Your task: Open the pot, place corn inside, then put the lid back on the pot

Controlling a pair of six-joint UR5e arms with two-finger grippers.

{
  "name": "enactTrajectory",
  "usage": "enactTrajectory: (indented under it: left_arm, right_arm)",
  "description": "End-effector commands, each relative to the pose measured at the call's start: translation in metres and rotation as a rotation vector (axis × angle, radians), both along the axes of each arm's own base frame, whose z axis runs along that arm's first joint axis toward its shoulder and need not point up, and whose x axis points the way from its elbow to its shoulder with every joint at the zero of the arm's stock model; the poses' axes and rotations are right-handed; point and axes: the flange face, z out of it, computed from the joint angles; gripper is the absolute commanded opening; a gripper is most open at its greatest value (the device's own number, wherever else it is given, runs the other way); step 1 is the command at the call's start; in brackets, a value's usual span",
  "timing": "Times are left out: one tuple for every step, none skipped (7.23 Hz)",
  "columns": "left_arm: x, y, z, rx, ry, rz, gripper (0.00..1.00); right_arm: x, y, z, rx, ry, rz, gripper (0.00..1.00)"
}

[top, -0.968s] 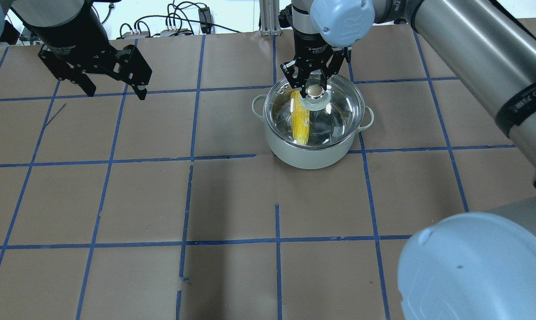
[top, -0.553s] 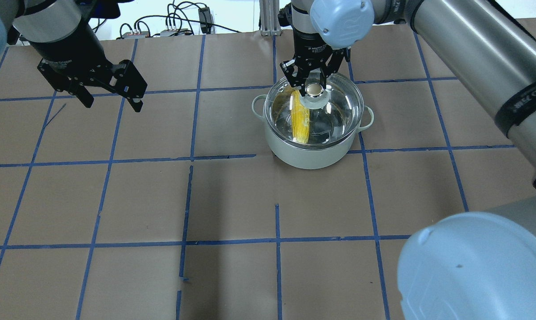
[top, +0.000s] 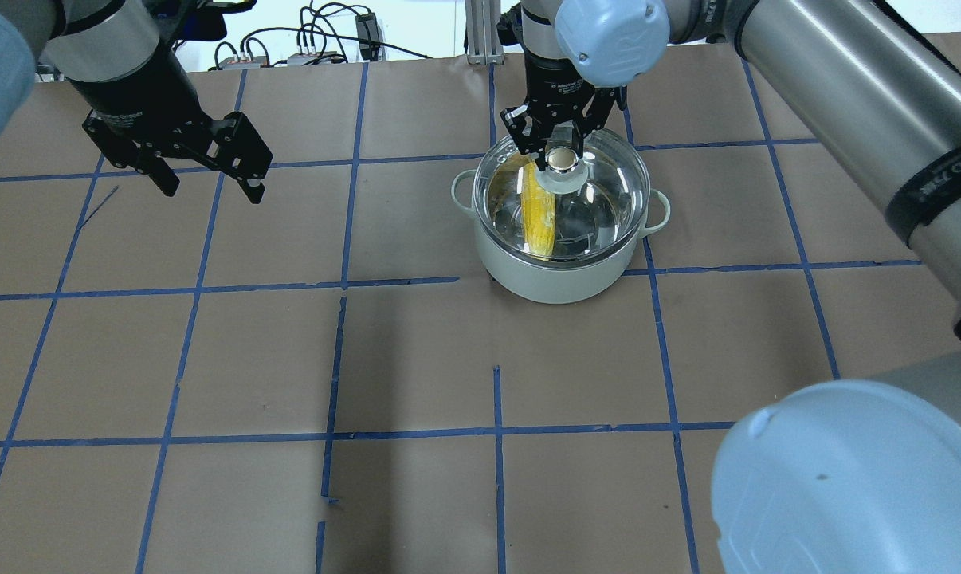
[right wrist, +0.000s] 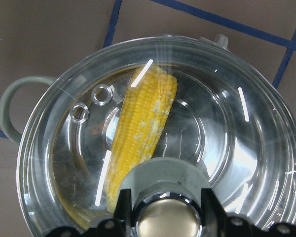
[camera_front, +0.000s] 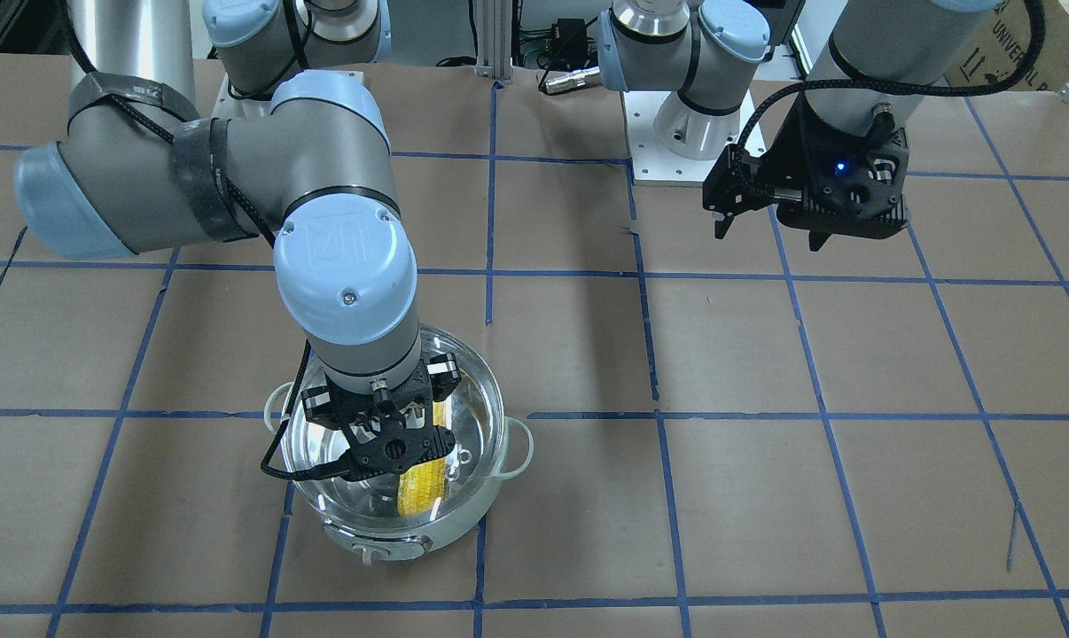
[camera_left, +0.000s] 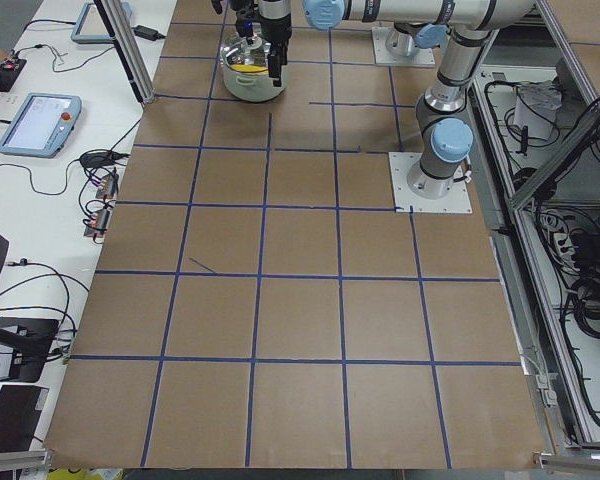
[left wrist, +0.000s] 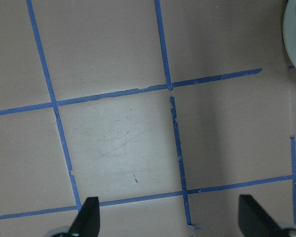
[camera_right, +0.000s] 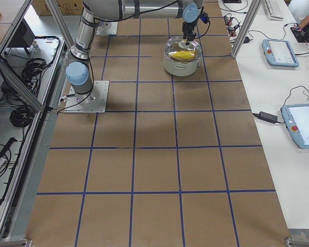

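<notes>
Right gripper (right wrist: 166,212): pointing straight down over the pot (top: 560,283), fingers (right wrist: 122,210) pressed against either side of the knob (right wrist: 165,223), clamped on it. The knob is pale with a shiny top and stands at the centre of the glass lid (top: 602,199).

Lid: lies on the pot's mouth, its rim lined up with the pot's rim all round in the wrist view. Two small vent rings (right wrist: 102,95) sit left of centre in the glass.

Corn cob (top: 538,214): inside the pot, seen through the lid. It lies flat along the near-far line, in the left half of the bowl just beside the knob. In the wrist view its narrower end runs under the knob's collar.

Pot: pale body, steel inside, upright on the brown paper (top: 417,359), in the far half of the table a little right of centre. One loop handle (top: 462,191) on the left, another on the right. Control dial (camera_front: 375,551) faces the far side, away from the robot.

Left gripper (top: 209,190): far left of the table, well apart from the pot, hanging above the paper. Fingers spread wide, nothing between them. Its wrist camera looks down on bare paper and blue tape lines (left wrist: 175,143), with a sliver of the pot's pale wall at the upper right corner.
</notes>
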Motion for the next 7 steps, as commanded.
enactTrajectory:
  left_arm:
    - [0.0,-0.001,-0.002,0.003,0.002,0.006,1.0]
    - [0.0,-0.001,-0.002,0.003,0.002,0.006,1.0]
    - [-0.001,-0.001,-0.002,0.003,0.002,0.004,1.0]
    - [-0.001,-0.001,-0.002,0.003,0.002,0.004,1.0]
    - [-0.001,-0.002,-0.003,0.003,0.001,0.009,1.0]
    - [0.0,-0.003,-0.003,0.003,0.001,0.01,1.0]
    - [0.0,-0.002,-0.003,0.005,0.001,0.012,1.0]
  right_arm:
    - [0.0,-0.001,-0.002,0.0,0.002,-0.004,0.43]
    - [0.001,-0.003,-0.002,-0.017,-0.003,-0.004,0.73]
    - [0.001,-0.006,0.0,-0.044,-0.006,-0.009,1.0]
    - [0.002,-0.006,-0.004,-0.039,-0.004,-0.016,1.0]
    - [0.002,-0.006,-0.002,-0.042,-0.003,-0.013,1.0]
    - [-0.004,-0.004,0.007,-0.049,-0.007,-0.019,1.0]
    - [-0.012,0.01,0.036,-0.066,-0.008,-0.024,0.99]
